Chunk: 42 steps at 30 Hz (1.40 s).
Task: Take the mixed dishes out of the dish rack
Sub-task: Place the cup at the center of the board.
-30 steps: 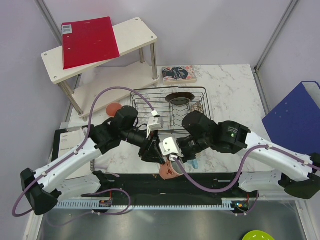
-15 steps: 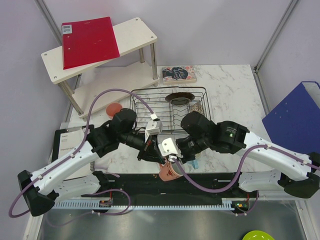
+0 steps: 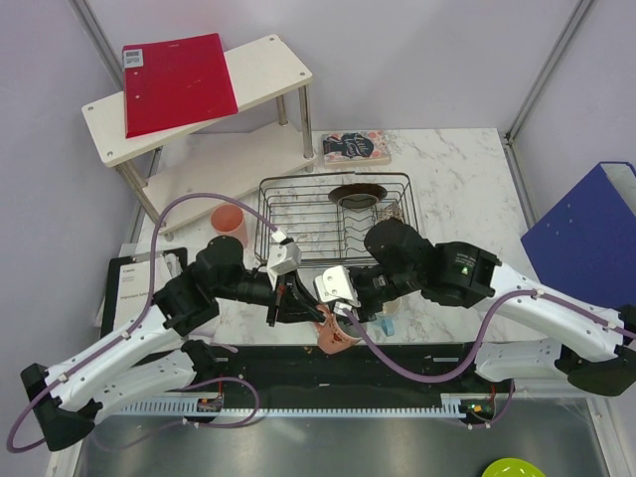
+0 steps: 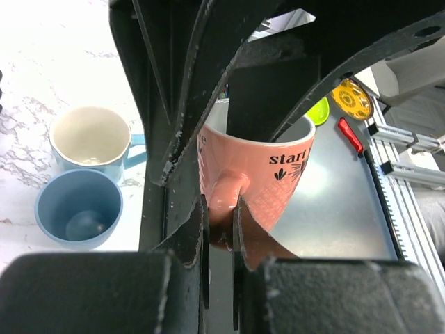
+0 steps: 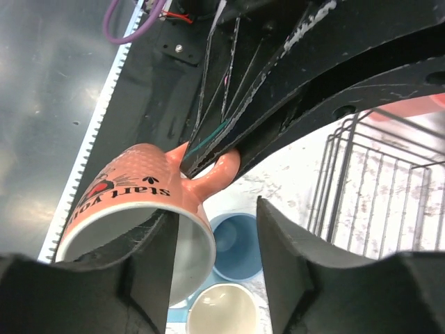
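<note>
A salmon-pink mug [image 3: 336,336] printed "start" hangs over the table's near edge. My left gripper [image 3: 316,316] is shut on its handle [image 4: 224,198]. My right gripper [image 3: 350,320] is open: one finger [image 5: 156,257] sits inside the mug's mouth [image 5: 139,209], the other [image 5: 288,243] stands apart from it. Below them on the table are a blue cup [image 4: 78,209] and a light-blue mug with cream inside [image 4: 90,136]. The wire dish rack [image 3: 288,214] holds a dark plate [image 3: 356,194]. A salmon-pink tumbler [image 3: 229,221] stands left of the rack.
A white two-tier shelf [image 3: 268,70] with a red folder [image 3: 177,72] stands at the back left. A book [image 3: 355,147] lies behind the rack, a blue binder [image 3: 586,238] leans at the right. A lime-green dish [image 3: 512,467] sits at the bottom right, papers [image 3: 134,288] at the left.
My left gripper has closed on the mug's handle and its arm has drawn back to the left. My right gripper has opened off the mug's rim.
</note>
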Tool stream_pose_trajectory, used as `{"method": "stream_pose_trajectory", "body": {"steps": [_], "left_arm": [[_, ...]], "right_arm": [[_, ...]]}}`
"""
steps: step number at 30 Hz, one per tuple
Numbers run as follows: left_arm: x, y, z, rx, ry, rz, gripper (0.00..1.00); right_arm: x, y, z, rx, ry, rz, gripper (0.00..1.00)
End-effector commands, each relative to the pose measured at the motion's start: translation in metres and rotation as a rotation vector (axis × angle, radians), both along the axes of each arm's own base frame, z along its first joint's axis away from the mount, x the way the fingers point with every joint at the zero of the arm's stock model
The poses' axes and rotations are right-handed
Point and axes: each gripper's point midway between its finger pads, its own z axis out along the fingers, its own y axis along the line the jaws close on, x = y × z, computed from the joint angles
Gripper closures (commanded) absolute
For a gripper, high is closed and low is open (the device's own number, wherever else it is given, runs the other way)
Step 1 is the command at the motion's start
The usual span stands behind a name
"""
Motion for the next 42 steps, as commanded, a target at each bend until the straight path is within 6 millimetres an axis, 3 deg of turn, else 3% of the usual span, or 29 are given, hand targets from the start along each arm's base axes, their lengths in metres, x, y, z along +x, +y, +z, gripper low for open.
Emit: {"method": "stream_pose_trajectory", "body": {"steps": [1,5,12,14,20,23,24,26,27,28,29,30,31,32,36,42], "left_arm": [[0.002,-0.004,0.033,-0.125,-0.052,0.013,0.98],[0.004,-0.002,0.037,-0.141,-0.069,0.039,0.98],[0.011,-0.001,0.038,-0.145,-0.089,0.085,0.98],[0.015,0.0,0.039,-0.148,-0.097,0.113,0.98],[0.039,0.01,0.035,-0.126,-0.128,0.282,0.98],[0.062,0.022,0.032,-0.125,-0.151,0.442,0.98],[0.079,0.03,0.032,-0.121,-0.158,0.55,0.98],[0.092,0.046,0.031,-0.128,-0.163,0.676,0.98],[0.112,0.064,0.031,-0.127,-0.165,0.834,0.98],[0.117,0.077,0.031,-0.142,-0.169,0.903,0.98],[0.121,0.087,0.031,-0.155,-0.167,0.963,0.98],[0.131,0.107,0.031,-0.167,-0.162,1.09,0.98],[0.135,0.117,0.023,-0.168,-0.148,1.147,0.98],[0.132,0.133,0.031,-0.232,-0.134,1.203,0.98],[0.142,0.195,0.011,-0.252,-0.115,1.516,0.98],[0.148,0.231,-0.018,-0.223,-0.087,1.741,0.98]], "right_arm": [[0.005,0.004,0.02,0.083,-0.042,-0.024,0.43],[0.014,0.0,0.035,0.116,-0.085,-0.079,0.26],[0.03,-0.018,0.081,0.228,-0.183,-0.205,0.12],[0.046,-0.03,0.093,0.241,-0.235,-0.312,0.02],[0.096,-0.079,0.145,0.347,-0.344,-0.72,0.02],[0.108,-0.094,0.162,0.435,-0.331,-0.874,0.02],[0.117,-0.103,0.166,0.462,-0.339,-0.957,0.02],[0.119,-0.11,0.167,0.507,-0.304,-1.018,0.02],[0.121,-0.108,0.162,0.522,-0.292,-1.039,0.02],[0.12,-0.11,0.163,0.551,-0.272,-1.049,0.02],[0.121,-0.106,0.149,0.548,-0.241,-1.062,0.02],[0.121,-0.104,0.151,0.593,-0.219,-1.071,0.02],[0.12,-0.107,0.151,0.62,-0.204,-1.08,0.02],[0.119,-0.107,0.148,0.638,-0.189,-1.086,0.02],[0.118,-0.101,0.128,0.694,-0.114,-1.099,0.02],[0.118,-0.086,0.098,0.684,-0.062,-1.079,0.02]]}}
